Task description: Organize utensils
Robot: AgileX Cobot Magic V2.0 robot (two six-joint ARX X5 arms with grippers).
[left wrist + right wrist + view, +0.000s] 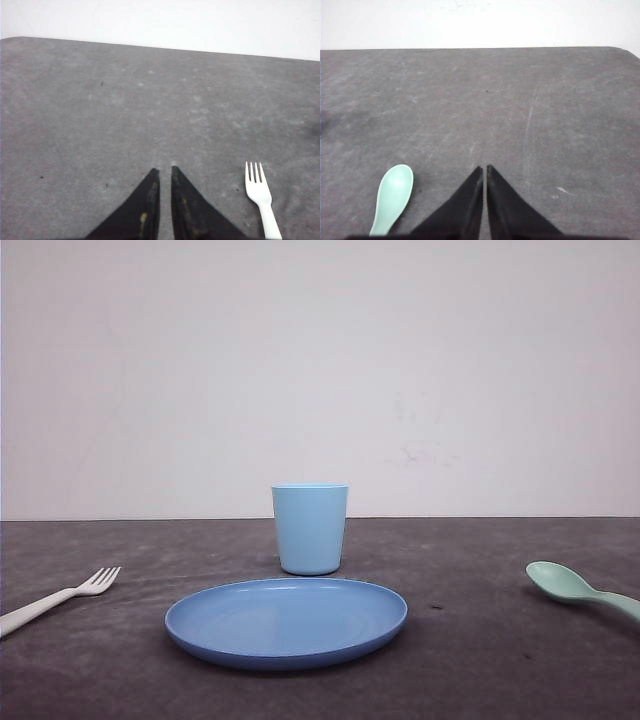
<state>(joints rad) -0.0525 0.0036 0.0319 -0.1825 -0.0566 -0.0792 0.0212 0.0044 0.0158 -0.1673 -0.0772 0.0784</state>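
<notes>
Nearest us sits the blue plate (287,621), the cup (310,528) behind it, with bare grey table (480,640) on either side. Our left gripper (165,171), fingers nearly together and empty, hovers beside the slim white fork (260,192) at the table's left. Our right gripper (484,169), likewise pinched shut, hangs near the mint-green spoon (394,196) at the right edge.

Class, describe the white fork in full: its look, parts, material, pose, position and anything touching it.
The fork is slim, plain white, and looks like plastic. It has four short tines and a narrow straight handle that runs out of the front view at the left edge. It lies flat on the dark grey table, tines pointing toward the blue plate but apart from it. Nothing but the table touches it. In the left wrist view it lies beside the left gripper, whose fingers are nearly together and empty.
</notes>
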